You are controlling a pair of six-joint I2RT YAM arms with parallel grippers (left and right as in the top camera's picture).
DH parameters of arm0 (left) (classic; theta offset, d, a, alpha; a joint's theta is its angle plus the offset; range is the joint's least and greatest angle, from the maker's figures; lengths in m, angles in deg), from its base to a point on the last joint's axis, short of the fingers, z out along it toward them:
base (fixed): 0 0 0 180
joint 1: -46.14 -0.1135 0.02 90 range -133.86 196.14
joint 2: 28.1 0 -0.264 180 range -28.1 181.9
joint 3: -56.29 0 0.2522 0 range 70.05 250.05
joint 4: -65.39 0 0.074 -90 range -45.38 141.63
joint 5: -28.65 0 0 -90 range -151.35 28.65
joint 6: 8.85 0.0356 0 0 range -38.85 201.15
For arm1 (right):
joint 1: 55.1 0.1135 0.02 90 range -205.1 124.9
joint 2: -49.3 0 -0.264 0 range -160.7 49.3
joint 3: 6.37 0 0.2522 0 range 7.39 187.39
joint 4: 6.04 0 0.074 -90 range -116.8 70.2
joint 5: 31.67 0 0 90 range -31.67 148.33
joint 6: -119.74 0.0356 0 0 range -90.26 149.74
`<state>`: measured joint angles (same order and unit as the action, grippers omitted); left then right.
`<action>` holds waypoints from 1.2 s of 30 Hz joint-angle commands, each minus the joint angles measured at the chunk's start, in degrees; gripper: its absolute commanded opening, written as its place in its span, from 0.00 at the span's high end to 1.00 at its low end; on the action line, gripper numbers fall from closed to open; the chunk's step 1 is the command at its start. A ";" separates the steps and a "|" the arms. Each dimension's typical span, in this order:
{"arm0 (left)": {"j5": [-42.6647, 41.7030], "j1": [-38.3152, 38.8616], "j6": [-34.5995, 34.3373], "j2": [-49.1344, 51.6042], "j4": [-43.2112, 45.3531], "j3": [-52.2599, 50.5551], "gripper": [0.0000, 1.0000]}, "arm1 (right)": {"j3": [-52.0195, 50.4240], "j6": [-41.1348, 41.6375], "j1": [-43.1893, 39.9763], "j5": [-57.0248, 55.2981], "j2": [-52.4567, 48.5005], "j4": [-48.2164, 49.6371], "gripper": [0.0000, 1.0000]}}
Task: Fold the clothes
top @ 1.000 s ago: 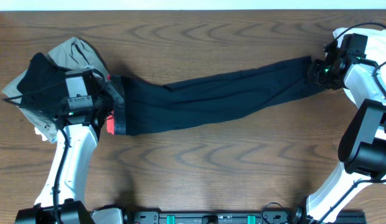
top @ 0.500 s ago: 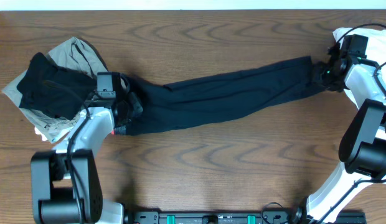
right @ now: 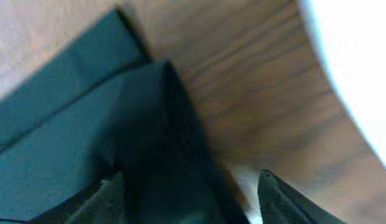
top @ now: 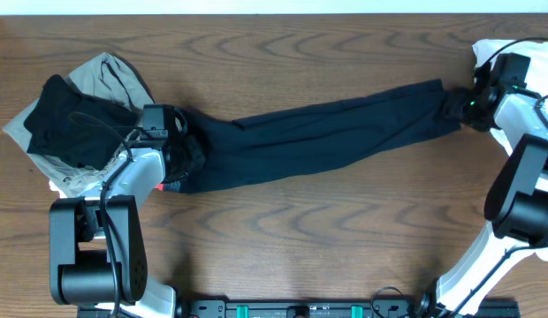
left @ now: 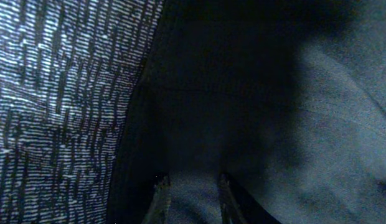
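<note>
Change: The left tool [top: 181, 157] has been brought off the pile at 9 o'clock and onto the waist end of the long black thin-fabric trousers [top: 327, 137]. The waistband, exposed a second ago, is now mostly covered by it. The legs have been left where they lay, and the right tool [top: 457, 104] has barely been shifted.
Trousers: They are laid flat across the brown wood-grain bench [top: 300, 238], stretched from the waist at 9 o'clock to the cuffs at 2 o'clock.
Waistband: The heathered grey band [left: 50, 99] is seen in the left wrist view at 9 o'clock of the fingers. From overhead only a sliver of its coral-red edge [top: 162, 186] is shown, just below the left tool.
Left tool: It is pressed down on the black cloth next to the waistband. Its fingers [left: 160, 194] are drawn close together, with none of the cloth gripped between them yet.
Right tool: It is held at the cuff end with its fingers [right: 277, 199] spread wide. The dark cuff lies loose on the bench between them, and nothing is clamped.
Pile: At 9 to 10 o'clock a plain black folded garment [top: 66, 124] is stacked on a beige garment [top: 110, 72] and a white printed garment [top: 66, 181], just beside the waist end.
</note>
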<state>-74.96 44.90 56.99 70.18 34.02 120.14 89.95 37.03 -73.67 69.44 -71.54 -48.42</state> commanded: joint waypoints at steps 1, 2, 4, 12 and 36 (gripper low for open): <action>-0.09 0.04 0.55 1.09 -0.35 0.72 0.71 | 0.72 -2.03 0.28 7.19 -3.15 0.52 0.30; -0.09 0.04 0.55 1.09 -0.35 0.72 0.71 | 0.72 -2.03 0.37 7.98 -3.82 0.61 0.31; -0.09 0.04 0.55 1.09 -0.35 0.72 0.71 | 0.72 -2.03 0.61 8.26 -4.94 0.57 0.34; -0.11 0.04 0.55 1.09 -0.35 0.72 0.71 | 0.70 -3.28 1.70 8.28 -7.23 -1.62 0.88; -8.02 0.04 0.59 -20.72 -4.31 0.74 0.77 | 0.98 3.39 -16.52 -10.58 9.18 -16.22 0.99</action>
<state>-82.41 44.86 57.21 50.94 30.65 120.14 91.07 39.35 -89.06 60.68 -63.73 -63.57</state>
